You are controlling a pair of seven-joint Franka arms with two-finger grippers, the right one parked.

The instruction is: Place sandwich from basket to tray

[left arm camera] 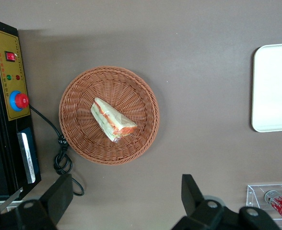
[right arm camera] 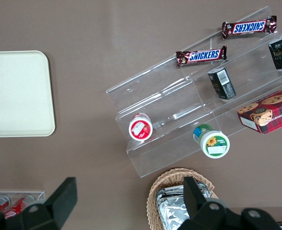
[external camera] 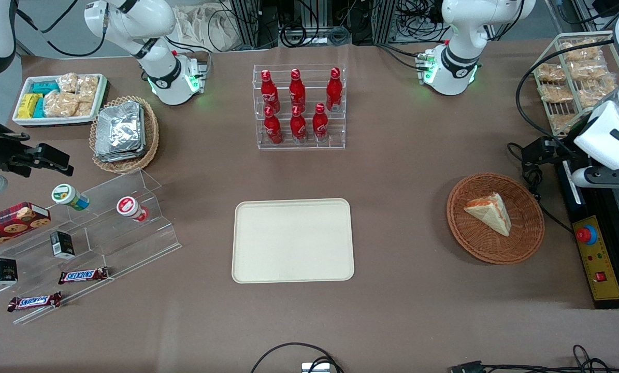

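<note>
The sandwich [external camera: 490, 212] [left arm camera: 113, 120], a pale bread wedge with orange and green filling at its edge, lies in the round brown wicker basket [external camera: 495, 254] [left arm camera: 83, 143] toward the working arm's end of the table. The cream tray [external camera: 292, 241] [left arm camera: 275, 86] lies flat and bare at the table's middle. My gripper [external camera: 540, 151] [left arm camera: 126, 196] hangs high above the table, a little farther from the front camera than the basket. It is open, its fingers [left arm camera: 59, 191] wide apart with only brown table between them.
A control box with a red button [external camera: 587, 234] and a black cable [external camera: 534, 181] lie beside the basket. A rack of red bottles [external camera: 300, 106] stands farther back than the tray. A wire rack of snack packs [external camera: 573, 77] stands near my arm.
</note>
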